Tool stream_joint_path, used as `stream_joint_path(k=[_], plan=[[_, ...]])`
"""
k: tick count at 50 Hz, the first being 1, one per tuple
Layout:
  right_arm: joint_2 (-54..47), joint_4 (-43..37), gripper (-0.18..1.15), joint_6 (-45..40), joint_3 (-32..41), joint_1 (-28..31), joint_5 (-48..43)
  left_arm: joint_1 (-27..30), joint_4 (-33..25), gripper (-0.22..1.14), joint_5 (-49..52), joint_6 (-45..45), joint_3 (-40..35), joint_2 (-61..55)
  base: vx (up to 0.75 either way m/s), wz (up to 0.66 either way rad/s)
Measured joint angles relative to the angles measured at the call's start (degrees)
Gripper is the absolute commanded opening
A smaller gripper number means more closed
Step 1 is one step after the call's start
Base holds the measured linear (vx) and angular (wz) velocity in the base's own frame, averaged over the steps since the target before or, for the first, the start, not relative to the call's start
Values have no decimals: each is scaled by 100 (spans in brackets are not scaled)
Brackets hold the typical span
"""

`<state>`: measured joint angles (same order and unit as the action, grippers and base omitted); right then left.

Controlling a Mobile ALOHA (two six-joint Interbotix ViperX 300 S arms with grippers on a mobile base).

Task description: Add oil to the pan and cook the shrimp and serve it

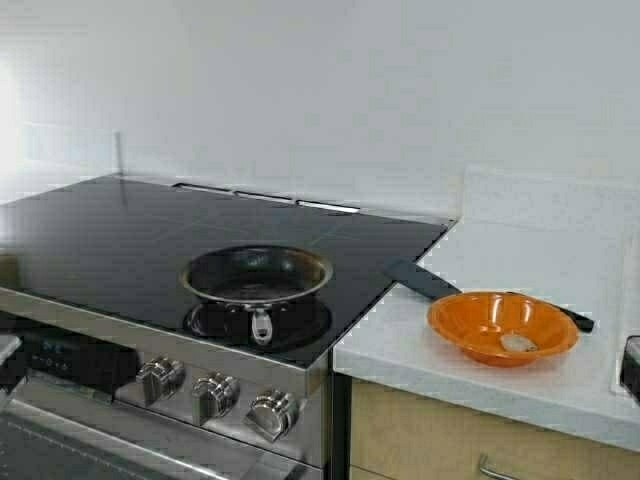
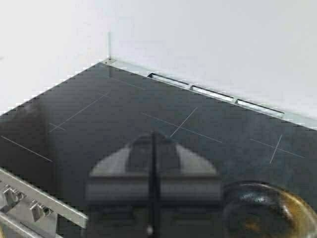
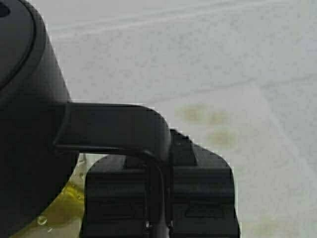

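Oil, yellow-green, shows under the jug's black lid; right hand pinches its black handle.

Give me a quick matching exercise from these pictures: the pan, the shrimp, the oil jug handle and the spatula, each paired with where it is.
Things:
1. pan
2. shrimp
3. jug handle
4. black spatula

Places:
A. in the orange bowl
B. between the right gripper fingers
C. on the counter behind the bowl
D. on the stove

Pairs: 1-D, 2-A, 3-B, 4-C
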<state>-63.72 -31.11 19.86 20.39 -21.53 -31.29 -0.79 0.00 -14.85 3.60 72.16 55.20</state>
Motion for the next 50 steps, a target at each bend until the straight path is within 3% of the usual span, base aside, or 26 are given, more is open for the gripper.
stream_joint_path(k=[6,16,20,50], plan=[[-26,-9,21,0,26,9,-9,0,0,3,0,0,0,9,0,0],[-18,0,78,-26,35,-35,44,0,-9,3,0,9,0,0,0,0],[-9,0,93,-62,35,-88,158,0,0,3,0,9,0,0,0,0],[141,0,94,-79,-396,-193,765,0,0,3,0,-9,0,9,0,0]])
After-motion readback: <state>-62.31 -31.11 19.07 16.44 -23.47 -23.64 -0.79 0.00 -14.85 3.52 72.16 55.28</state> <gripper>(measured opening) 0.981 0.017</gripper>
